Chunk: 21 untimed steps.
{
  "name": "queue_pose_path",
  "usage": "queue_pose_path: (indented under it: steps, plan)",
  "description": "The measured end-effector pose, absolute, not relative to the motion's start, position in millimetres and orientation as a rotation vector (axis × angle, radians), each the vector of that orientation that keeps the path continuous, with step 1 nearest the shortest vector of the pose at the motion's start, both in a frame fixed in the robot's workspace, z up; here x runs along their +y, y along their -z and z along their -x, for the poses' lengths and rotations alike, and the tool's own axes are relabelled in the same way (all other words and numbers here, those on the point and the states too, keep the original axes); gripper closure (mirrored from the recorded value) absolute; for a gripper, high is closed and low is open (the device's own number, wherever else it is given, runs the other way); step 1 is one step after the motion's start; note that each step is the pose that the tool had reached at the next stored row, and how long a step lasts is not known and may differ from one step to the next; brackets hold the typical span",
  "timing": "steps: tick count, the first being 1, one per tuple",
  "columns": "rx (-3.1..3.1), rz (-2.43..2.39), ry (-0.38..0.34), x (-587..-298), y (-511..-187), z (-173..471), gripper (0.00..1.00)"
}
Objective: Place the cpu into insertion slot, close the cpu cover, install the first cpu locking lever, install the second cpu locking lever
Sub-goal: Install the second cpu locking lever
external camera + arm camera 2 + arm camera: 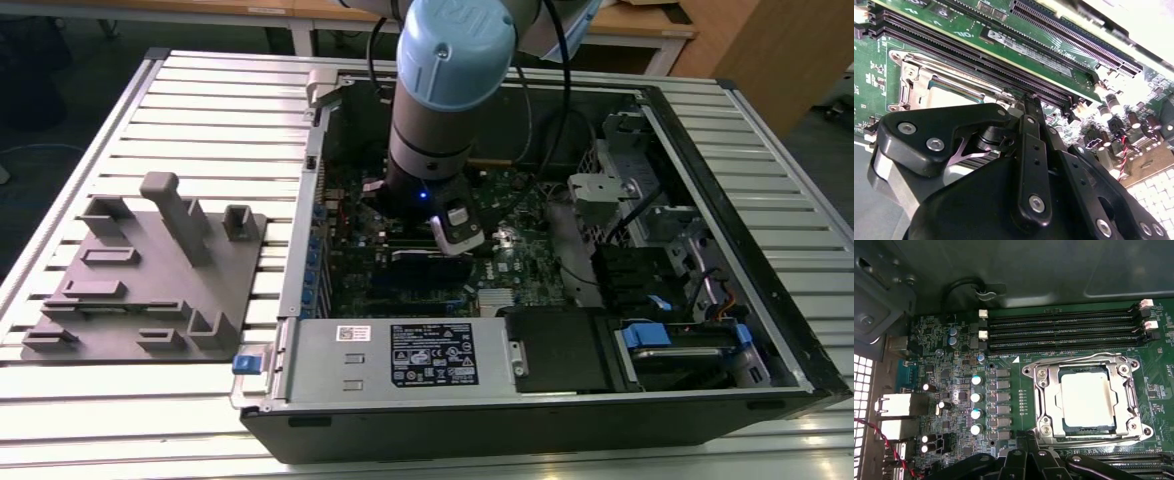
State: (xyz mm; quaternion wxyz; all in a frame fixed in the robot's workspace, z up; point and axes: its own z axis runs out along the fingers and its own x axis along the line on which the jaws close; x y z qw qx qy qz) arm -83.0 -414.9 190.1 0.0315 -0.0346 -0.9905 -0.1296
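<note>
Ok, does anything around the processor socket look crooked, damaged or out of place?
Nothing stands out. The cpu lies flat and square in its socket, the cpu cover sits level around it, and the motherboard shows no damage.

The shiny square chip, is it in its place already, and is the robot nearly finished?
The cpu already sits in the insertion slot, and the cpu cover looks closed flat around it. The gripper hovers just beside the socket, holding nothing that shows. Whether the locking levers are latched cannot be told.
</note>
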Motion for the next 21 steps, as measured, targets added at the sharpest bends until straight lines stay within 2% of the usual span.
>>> queue_pose_path:
  steps: [21]
  plan:
    - [-3.05, 0.108, 0.402, -414.3, -187.5, 83.0, 0.89]
